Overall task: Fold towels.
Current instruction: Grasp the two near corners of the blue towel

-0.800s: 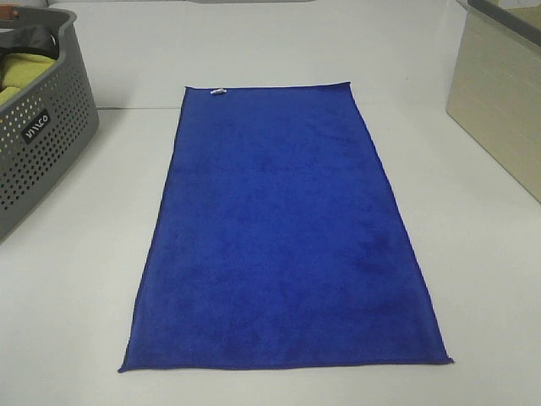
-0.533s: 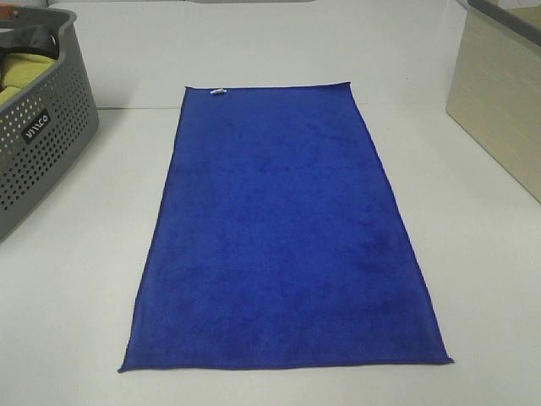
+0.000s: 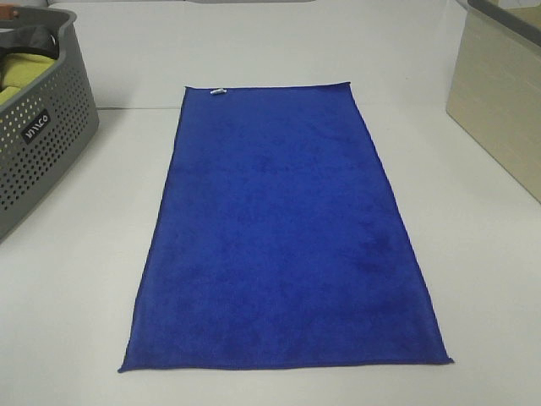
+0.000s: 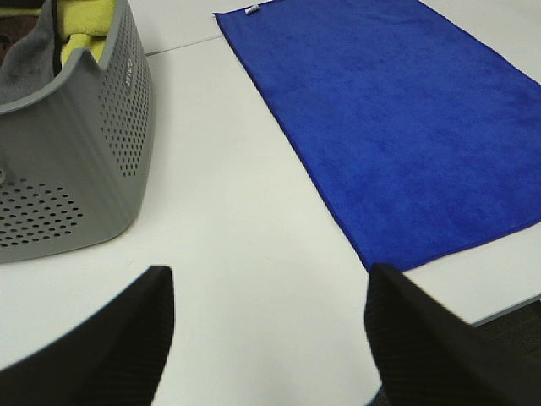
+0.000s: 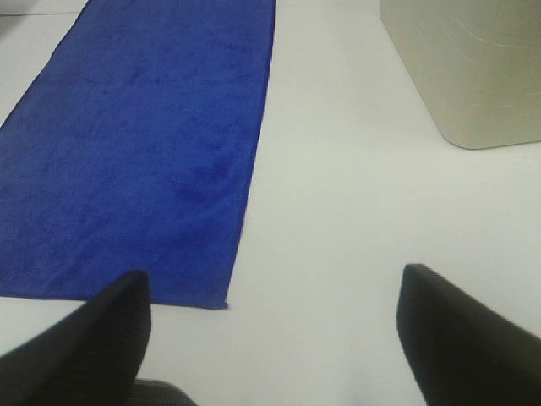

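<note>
The royal-blue towel (image 3: 283,233) lies flat and fully spread on the white table, long axis running front to back, with a small white tag (image 3: 218,91) at its far edge. It also shows in the left wrist view (image 4: 397,127) and the right wrist view (image 5: 144,144). Neither gripper shows in the exterior view. My left gripper (image 4: 266,338) is open and empty above the bare table, left of the towel's near left corner. My right gripper (image 5: 275,338) is open and empty above the table, right of the towel's near right corner.
A grey perforated basket (image 3: 38,144) stands at the left with a yellow-green cloth (image 4: 84,25) inside; it also shows in the left wrist view (image 4: 76,161). A beige bin (image 3: 499,101) stands at the right, also in the right wrist view (image 5: 473,68). The table's front edge (image 4: 507,309) is near.
</note>
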You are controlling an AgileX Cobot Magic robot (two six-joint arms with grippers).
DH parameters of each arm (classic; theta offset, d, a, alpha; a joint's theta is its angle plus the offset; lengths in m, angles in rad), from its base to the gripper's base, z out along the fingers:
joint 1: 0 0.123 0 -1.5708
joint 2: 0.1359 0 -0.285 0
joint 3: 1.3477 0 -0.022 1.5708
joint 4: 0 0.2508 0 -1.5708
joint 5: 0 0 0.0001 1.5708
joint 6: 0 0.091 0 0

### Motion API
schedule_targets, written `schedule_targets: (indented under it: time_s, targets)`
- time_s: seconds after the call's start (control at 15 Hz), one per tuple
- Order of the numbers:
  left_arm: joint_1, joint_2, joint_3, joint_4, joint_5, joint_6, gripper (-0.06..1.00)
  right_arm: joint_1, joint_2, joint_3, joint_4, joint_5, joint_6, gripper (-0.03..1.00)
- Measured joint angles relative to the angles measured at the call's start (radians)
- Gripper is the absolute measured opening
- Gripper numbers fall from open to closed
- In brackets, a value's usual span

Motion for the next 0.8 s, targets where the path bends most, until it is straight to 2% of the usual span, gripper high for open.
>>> schedule_targets:
  time_s: [0.8]
  targets:
    - [0.000,0.000,0.000,0.000,0.000,0.000,0.63,0.000,0.000,0.000,0.000,0.000,0.000,0.76]
